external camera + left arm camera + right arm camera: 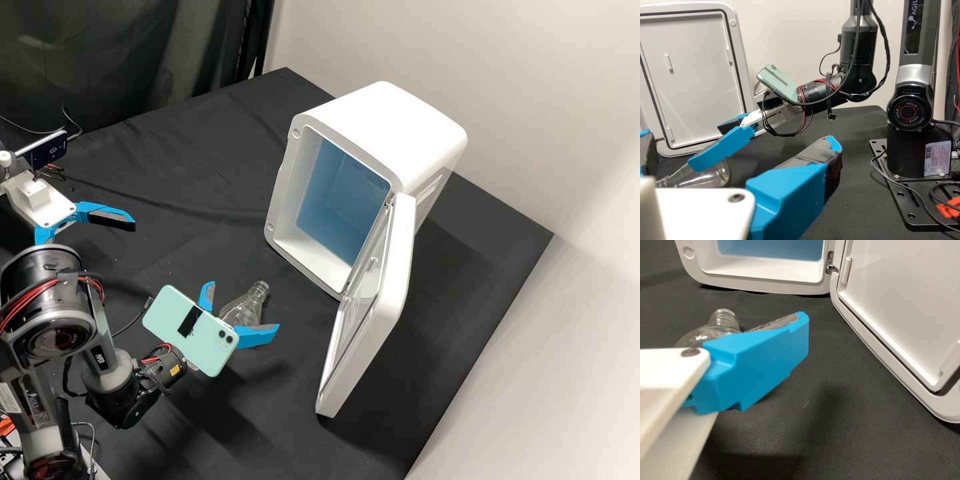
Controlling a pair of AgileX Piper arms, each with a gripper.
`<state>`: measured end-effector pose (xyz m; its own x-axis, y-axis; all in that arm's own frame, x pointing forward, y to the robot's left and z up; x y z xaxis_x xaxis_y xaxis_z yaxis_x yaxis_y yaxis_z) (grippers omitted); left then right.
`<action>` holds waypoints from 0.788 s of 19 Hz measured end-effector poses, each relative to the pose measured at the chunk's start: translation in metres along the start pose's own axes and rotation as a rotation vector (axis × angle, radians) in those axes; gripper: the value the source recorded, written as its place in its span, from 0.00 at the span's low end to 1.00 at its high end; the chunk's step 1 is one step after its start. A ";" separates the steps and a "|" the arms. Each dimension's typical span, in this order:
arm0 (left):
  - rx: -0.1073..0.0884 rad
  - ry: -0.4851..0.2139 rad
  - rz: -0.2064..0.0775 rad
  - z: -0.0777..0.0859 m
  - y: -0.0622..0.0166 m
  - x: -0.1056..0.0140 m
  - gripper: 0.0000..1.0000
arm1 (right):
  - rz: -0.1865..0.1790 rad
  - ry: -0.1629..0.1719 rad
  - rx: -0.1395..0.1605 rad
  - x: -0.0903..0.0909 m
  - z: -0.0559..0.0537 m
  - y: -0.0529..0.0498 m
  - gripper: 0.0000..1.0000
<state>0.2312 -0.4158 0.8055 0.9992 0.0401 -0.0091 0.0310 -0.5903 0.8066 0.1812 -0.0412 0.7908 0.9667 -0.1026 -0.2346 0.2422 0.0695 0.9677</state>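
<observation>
A clear plastic bottle [253, 295] lies on its side on the black bench, neck towards a small white fridge [393, 127] with a blue inside. The fridge door [380, 293] stands wide open. My right gripper [242, 308] is open low over the bench, with the bottle [715, 327] between its fingers. One of those blue fingers [760, 357] lies alongside the bottle, and I cannot tell whether they touch. My left gripper [87, 230] hangs open and holds nothing, far to the left of the bottle [695, 175].
The open door [900, 315] stands close to the right of the right gripper. The right arm's base [910, 130] and loose cables sit at the bench's near left. A dark curtain hangs at the back left. The bench ends just past the fridge.
</observation>
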 end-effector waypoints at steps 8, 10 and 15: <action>0.000 0.000 0.000 0.000 0.0000 0.000 1.00 | 0.002 -0.031 0.024 0.003 0.002 -0.003 1.00; 0.000 0.000 0.000 0.000 0.0000 0.000 1.00 | 0.002 -0.036 0.027 0.003 0.003 -0.003 1.00; 0.000 0.000 0.000 0.000 0.0000 0.000 1.00 | 0.004 -0.042 0.031 0.003 0.004 -0.003 0.00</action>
<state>0.2312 -0.4158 0.8055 0.9992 0.0401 -0.0091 0.0310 -0.5903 0.8066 0.1833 -0.0454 0.7873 0.9632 -0.1445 -0.2268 0.2347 0.0396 0.9713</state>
